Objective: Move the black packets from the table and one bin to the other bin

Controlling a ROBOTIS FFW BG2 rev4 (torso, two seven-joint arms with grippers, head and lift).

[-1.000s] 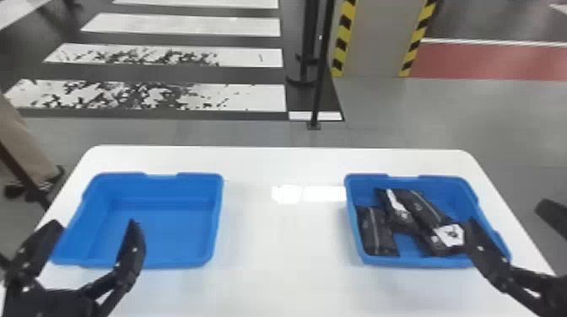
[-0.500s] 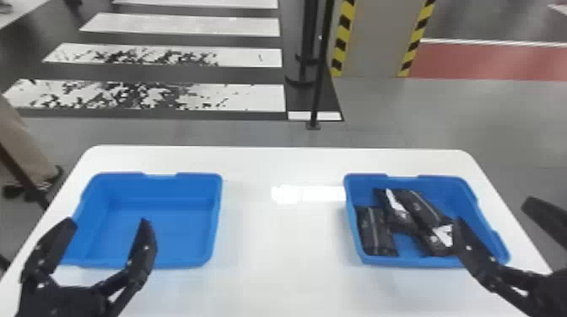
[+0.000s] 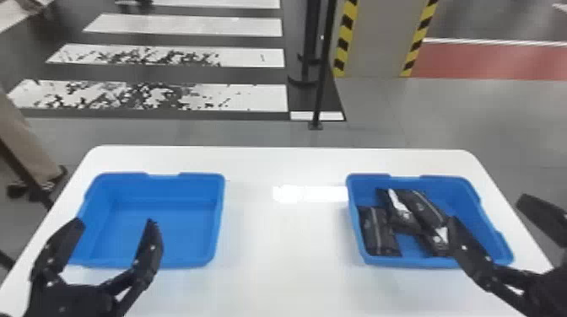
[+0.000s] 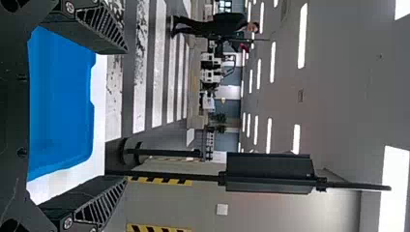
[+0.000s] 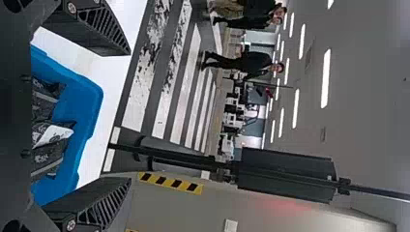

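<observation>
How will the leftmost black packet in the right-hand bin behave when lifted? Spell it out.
The leftmost black packet will probably give when pinched, since it looks like a soft, film-wrapped pouch. It seems unlikely to roll, lying low beside the wall of the right-hand bin. Its faint sheen hints at a slightly slippery surface.

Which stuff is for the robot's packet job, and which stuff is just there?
For the job:
- black packets, in the right-hand blue bin
- left-hand blue bin, empty
- white table under both bins
- left gripper and right gripper, both open

Just there:
- thin black pole
- pillar with yellow-and-black stripes
- white floor stripes
</observation>
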